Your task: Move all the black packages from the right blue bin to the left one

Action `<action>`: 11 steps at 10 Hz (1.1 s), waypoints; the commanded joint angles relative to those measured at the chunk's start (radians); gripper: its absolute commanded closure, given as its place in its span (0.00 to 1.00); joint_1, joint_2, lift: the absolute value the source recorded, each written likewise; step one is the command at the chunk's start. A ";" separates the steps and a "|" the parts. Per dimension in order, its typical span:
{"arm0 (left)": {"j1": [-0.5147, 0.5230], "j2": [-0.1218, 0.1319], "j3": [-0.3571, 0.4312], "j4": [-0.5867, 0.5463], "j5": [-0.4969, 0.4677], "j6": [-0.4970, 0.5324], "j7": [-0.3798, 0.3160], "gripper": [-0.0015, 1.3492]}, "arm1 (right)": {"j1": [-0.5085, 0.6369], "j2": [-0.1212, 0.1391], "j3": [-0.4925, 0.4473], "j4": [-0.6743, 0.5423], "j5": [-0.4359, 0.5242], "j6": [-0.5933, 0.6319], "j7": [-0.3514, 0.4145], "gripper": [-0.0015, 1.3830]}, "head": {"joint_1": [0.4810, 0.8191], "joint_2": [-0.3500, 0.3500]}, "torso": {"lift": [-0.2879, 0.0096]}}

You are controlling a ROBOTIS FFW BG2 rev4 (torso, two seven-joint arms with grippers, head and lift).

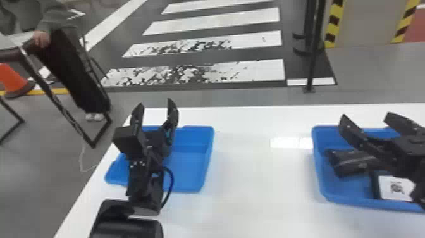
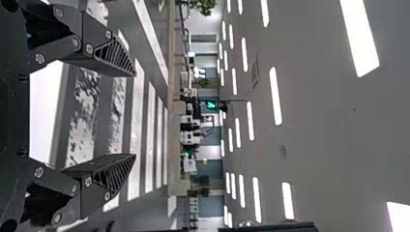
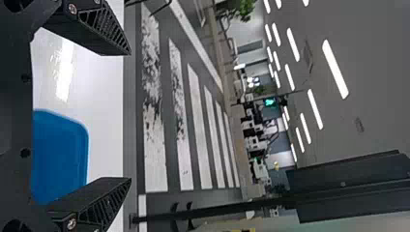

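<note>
Above the left blue bin (image 1: pixel 189 158), my left gripper (image 1: pixel 155 114) stands open and holds nothing; the bare bottom of that bin shows beside the arm. In the left wrist view the left gripper (image 2: pixel 134 115) has its fingers wide apart. Over the right blue bin (image 1: pixel 322 177) is my right gripper (image 1: pixel 363 122), open and empty. A black package (image 1: pixel 351 161) lies in this bin, and nearer the front is a dark item with a white label (image 1: pixel 395 188), partly behind the right arm. The right wrist view shows the right gripper (image 3: pixel 129 116) open, with a blue bin (image 3: pixel 60 154) beyond.
Both bins stand on a white table (image 1: pixel 259 177), with a stretch of tabletop between them. A dark post (image 1: pixel 313 53) rises from the floor behind the table. An orange cone (image 1: pixel 11 79) is at the far left.
</note>
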 commanded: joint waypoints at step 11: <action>0.071 0.005 -0.102 -0.151 0.052 0.010 -0.029 0.07 | -0.116 0.024 -0.128 0.043 0.197 0.785 -0.041 0.10 | 0.63 0.49 | 0.52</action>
